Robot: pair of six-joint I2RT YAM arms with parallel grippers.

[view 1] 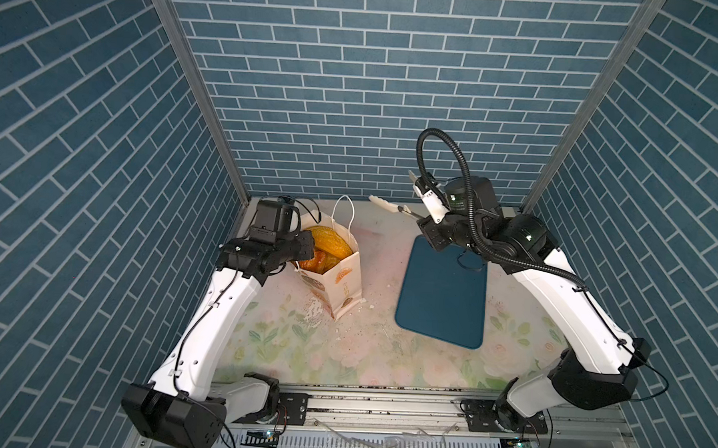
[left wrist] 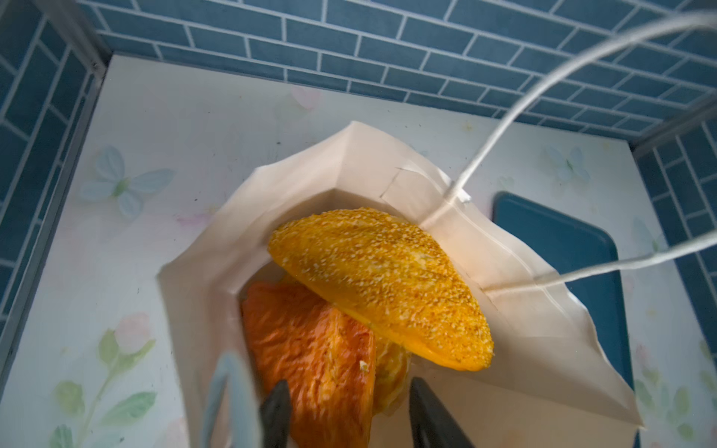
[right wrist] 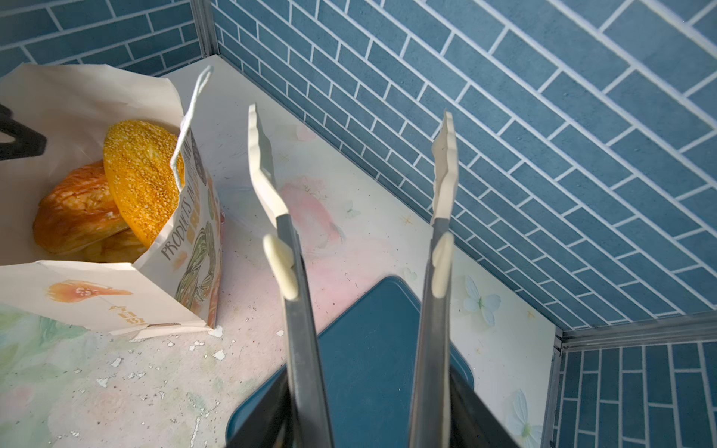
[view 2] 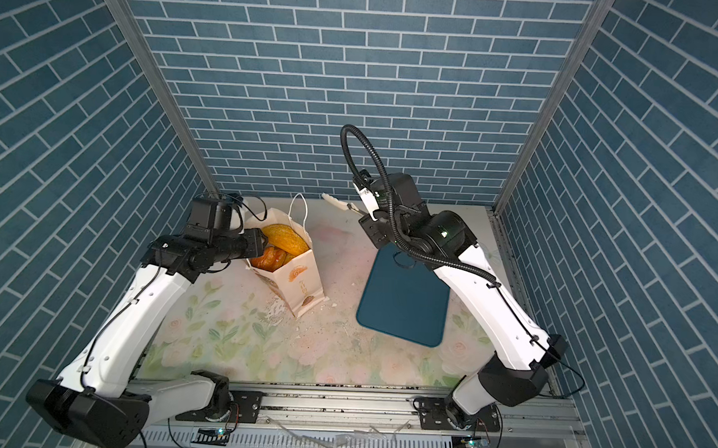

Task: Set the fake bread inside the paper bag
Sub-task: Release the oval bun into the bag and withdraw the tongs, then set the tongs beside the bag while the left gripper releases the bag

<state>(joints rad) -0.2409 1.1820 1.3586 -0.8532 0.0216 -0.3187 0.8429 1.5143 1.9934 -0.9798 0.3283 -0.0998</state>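
**Left gripper at the bag mouth.** The tall cream-white paper carrier bag (view 1: 342,282) stands at the far left of the floral tabletop (view 1: 343,357). The fake bread (view 1: 327,248), glossy golden-orange toy pastries, lies inside it, with a seeded oval loaf (left wrist: 380,287) over a reddish triangular pastry (left wrist: 310,349).

The left gripper (left wrist: 349,382) hovers at the bag's near-left rim, jaws spread and pinching nothing visible. The right gripper (right wrist: 372,403) clamps steel tongs with cream tips (right wrist: 298,310), which are spread and empty. They hang above the far end of the dark blue rectangular tray (view 1: 441,299) on the right, which carries no bread.

Loading appears complete. The left gripper should lift straight up, clear of the white cord handle (left wrist: 454,190), so the bag does not tip.

2 top views look down; 2 close wrist views share paper bag (left wrist: 523,318).
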